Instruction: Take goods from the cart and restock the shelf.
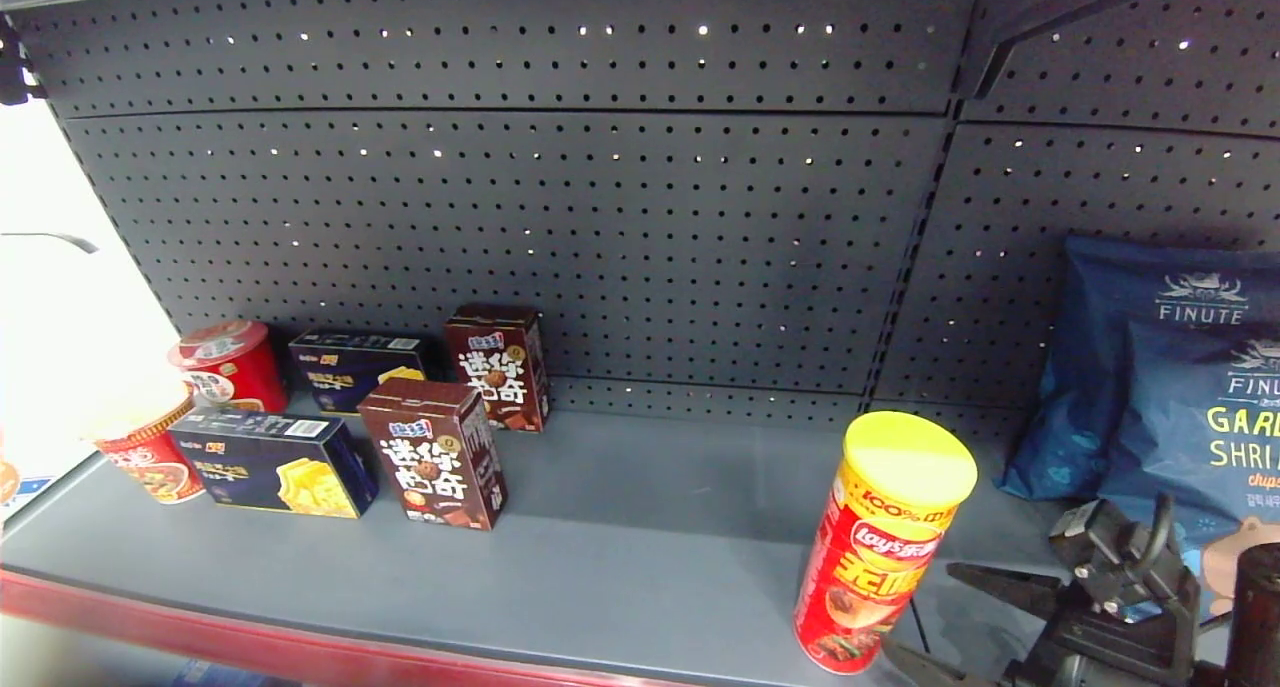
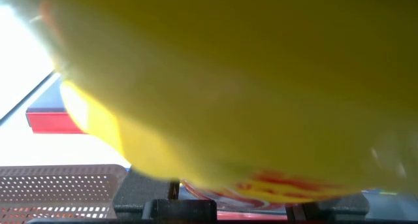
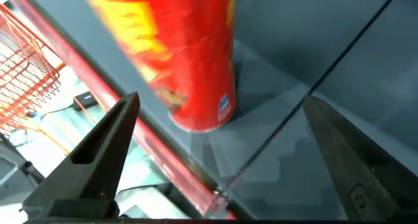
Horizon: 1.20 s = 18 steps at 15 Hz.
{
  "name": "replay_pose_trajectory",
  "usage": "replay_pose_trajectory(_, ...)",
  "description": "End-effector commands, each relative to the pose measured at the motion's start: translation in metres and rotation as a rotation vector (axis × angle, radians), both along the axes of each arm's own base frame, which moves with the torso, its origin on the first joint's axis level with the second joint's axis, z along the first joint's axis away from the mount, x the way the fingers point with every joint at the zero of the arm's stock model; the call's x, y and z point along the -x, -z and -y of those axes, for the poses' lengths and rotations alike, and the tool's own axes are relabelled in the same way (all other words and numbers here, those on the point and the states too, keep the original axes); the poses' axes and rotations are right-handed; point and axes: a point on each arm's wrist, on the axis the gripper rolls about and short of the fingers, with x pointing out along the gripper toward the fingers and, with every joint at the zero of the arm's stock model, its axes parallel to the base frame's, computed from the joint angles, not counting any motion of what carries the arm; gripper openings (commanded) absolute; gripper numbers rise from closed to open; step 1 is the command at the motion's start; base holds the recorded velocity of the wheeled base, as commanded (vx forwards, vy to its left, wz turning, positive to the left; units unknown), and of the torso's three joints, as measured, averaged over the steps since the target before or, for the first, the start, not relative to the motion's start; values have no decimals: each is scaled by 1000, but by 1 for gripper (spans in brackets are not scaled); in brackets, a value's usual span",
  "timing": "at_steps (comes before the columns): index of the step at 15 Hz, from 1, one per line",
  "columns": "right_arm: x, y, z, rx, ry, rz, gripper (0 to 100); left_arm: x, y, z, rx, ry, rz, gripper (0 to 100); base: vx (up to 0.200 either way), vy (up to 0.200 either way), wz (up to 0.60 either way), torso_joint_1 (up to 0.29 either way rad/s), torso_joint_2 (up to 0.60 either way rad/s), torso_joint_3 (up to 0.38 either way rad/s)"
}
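Observation:
A red chips can (image 1: 880, 542) with a yellow lid stands upright on the grey shelf (image 1: 640, 557), near its front edge at the right. My right gripper (image 1: 960, 617) is open just to the right of the can's base, not touching it. In the right wrist view the can (image 3: 176, 54) stands ahead of the spread fingertips (image 3: 104, 159) of the gripper (image 3: 228, 165). A yellow package with red print (image 2: 248, 80) sits very close against the left wrist camera.
At the left of the shelf stand two brown cookie boxes (image 1: 435, 465), two dark blue boxes (image 1: 275, 462) and two red cup noodles (image 1: 230, 365). Blue snack bags (image 1: 1180, 387) lean at the right. Below the shelf's red front edge (image 1: 250, 642) is an orange cart basket (image 3: 26, 87).

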Motion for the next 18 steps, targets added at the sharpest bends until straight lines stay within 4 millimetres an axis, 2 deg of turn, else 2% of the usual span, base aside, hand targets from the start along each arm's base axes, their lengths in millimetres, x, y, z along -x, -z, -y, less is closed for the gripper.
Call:
replay_pose_trajectory(1, 21, -11, 16, -15, 6, 93, 100, 0, 0, 0, 0, 0, 0, 0, 0, 0, 0, 0, 0, 0)
replay_pose_trajectory(4, 47, -29, 32, -16, 2, 147, 100, 0, 0, 0, 0, 3, -2, 0, 0, 0, 0, 0, 0, 0)
replay_pose_trajectory(6, 74, -59, 49, -13, 15, 144, 100, 0, 1, 0, 0, 3, -3, 0, 0, 0, 0, 0, 0, 0)
replay_pose_trajectory(7, 85, -68, 56, -6, 35, 144, 100, 0, 1, 0, 0, 3, -3, 0, 0, 0, 0, 0, 0, 0)
replay_pose_trajectory(9, 104, -77, 72, 0, 183, 179, 100, 0, -1, 0, 1, 6, 4, 0, 0, 0, 0, 0, 0, 0)
replay_pose_trajectory(11, 127, -67, 89, -27, 463, 225, 100, 3, -21, -1, -2, 44, 57, 0, 0, 0, 0, 0, 0, 0)
replay_pose_trajectory(12, 136, -61, 93, -31, 524, 222, 100, 2, -30, -2, -9, 75, 59, 0, 0, 0, 0, 0, 0, 0)
replay_pose_trajectory(14, 161, -35, 97, -49, 628, 235, 100, -4, -62, -1, -45, 154, 75, 0, 0, 0, 0, 0, 0, 0)
replay_pose_trajectory(16, 168, -12, 98, -88, 642, 250, 100, -8, -67, 1, -56, 205, 57, 0, 0, 0, 0, 0, 0, 0)
replay_pose_trajectory(17, 163, -2, 98, -88, 662, 253, 100, -11, -68, 2, -80, 221, 45, 0, 0, 0, 0, 0, 0, 0)
replay_pose_trajectory(18, 162, -3, 98, -94, 667, 272, 100, -12, -68, 3, -86, 227, 44, 0, 0, 0, 0, 0, 0, 0)
